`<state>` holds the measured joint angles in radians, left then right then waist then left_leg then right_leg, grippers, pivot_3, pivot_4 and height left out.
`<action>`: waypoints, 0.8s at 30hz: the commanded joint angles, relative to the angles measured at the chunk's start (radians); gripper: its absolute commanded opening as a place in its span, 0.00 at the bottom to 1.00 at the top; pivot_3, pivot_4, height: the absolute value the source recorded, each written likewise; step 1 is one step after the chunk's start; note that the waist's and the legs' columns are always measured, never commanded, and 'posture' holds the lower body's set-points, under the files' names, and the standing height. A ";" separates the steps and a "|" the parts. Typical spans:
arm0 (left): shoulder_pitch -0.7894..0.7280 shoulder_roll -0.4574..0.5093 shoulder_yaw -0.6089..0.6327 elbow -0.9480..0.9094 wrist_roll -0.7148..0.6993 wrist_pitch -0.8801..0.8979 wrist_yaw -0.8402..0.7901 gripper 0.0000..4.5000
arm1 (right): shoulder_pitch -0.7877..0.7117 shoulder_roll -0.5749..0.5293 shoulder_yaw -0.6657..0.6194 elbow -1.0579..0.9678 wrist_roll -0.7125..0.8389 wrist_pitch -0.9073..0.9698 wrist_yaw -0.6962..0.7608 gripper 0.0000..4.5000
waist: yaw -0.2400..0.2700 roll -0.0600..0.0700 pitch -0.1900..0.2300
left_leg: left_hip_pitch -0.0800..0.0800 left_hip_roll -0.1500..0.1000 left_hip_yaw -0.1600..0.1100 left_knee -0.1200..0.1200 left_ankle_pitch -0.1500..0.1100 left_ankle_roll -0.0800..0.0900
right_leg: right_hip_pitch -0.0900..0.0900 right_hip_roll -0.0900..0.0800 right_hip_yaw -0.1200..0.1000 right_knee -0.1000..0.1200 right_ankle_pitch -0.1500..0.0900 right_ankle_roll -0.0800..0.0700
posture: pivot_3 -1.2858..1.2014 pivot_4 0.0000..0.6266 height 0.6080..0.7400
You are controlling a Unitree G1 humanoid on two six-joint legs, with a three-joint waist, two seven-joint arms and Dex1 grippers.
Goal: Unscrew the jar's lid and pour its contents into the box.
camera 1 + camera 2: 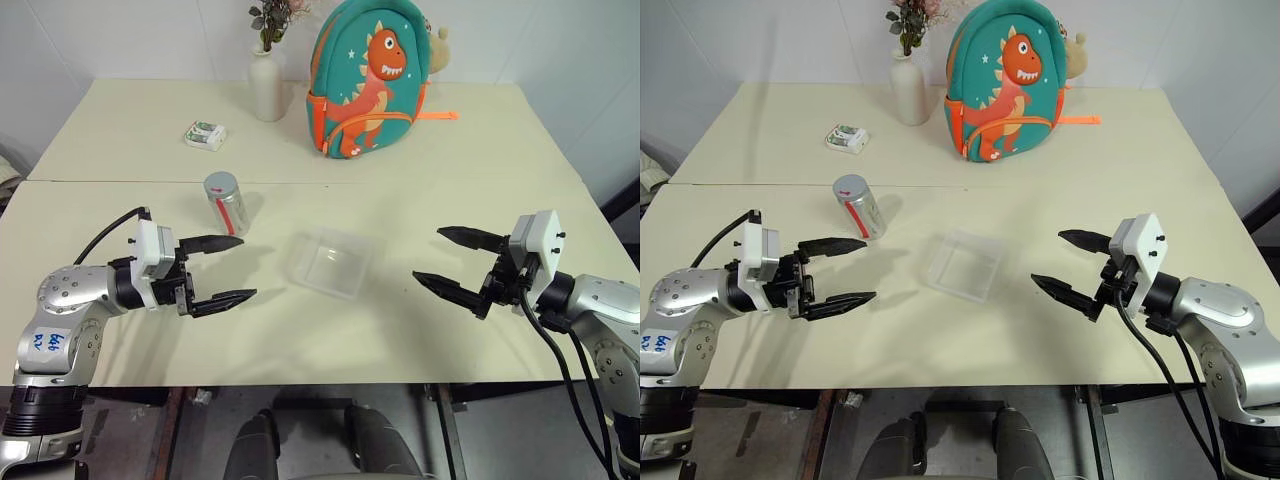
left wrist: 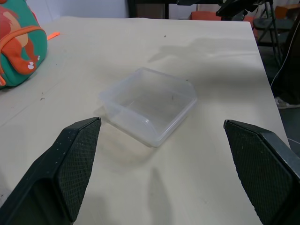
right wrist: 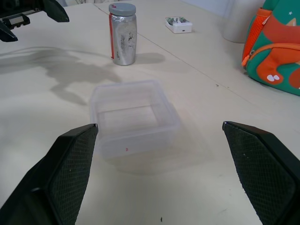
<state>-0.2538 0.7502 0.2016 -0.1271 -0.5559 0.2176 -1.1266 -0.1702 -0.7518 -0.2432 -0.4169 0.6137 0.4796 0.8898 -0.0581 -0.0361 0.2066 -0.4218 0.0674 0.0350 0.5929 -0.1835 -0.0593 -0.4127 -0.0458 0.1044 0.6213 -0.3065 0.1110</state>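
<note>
A pale cream bench (image 1: pixel 420 330) fills the scene, made of two tops butted together with a thin seam running across it, and a white wall stands behind its far edge. The left hand (image 1: pixel 222 270) hovers over the near half with its black fingers spread wide and nothing between them. The right hand (image 1: pixel 455 263) faces it from the other side, likewise wide apart and empty. The box (image 1: pixel 330 262) sits on the bench between the two hands, apart from both. The jar (image 1: pixel 225 204) stands upright just beyond the left hand, its lid (image 3: pixel 122 9) screwed on. Farther back stand a small white-and-green packet (image 1: pixel 205 135), a white vase (image 1: pixel 266 88) and a dinosaur backpack (image 1: pixel 368 78).
</note>
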 commanded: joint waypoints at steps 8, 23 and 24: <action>0.150 -0.114 0.120 -0.104 0.059 -0.045 0.265 0.99 | -0.119 0.037 0.043 0.052 0.020 0.005 -0.003 1.00 | -0.012 0.000 0.000 | 0.001 0.000 0.002 0.000 -0.001 0.001 | 0.000 0.000 0.003 0.001 0.001 0.001 | 0.52 0.24 1.00; -0.008 -0.406 0.017 0.022 0.363 -0.082 0.824 0.99 | -0.334 0.165 0.149 0.050 0.035 0.037 -0.052 1.00 | 0.003 -0.004 -0.002 | 0.000 -0.001 0.003 0.005 0.001 0.003 | 0.001 0.000 0.005 -0.002 0.006 0.007 | 0.52 0.24 1.00; -0.025 -0.412 0.013 0.040 0.375 -0.091 0.841 0.99 | -0.333 0.167 0.148 0.045 0.036 0.039 -0.056 1.00 | 0.003 -0.004 -0.002 | -0.001 -0.001 0.003 0.005 0.001 0.003 | 0.001 0.000 0.005 -0.002 0.006 0.007 | 0.52 0.24 1.00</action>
<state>-0.2536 0.3440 0.2169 -0.0921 -0.2078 0.1625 -0.3186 -0.4974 -0.5873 -0.0816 -0.3234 0.6268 0.5203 0.8448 -0.0552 -0.0401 0.2050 -0.4223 0.0664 0.0384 0.5975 -0.1831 -0.0562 -0.4117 -0.0457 0.1098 0.6198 -0.3005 0.1182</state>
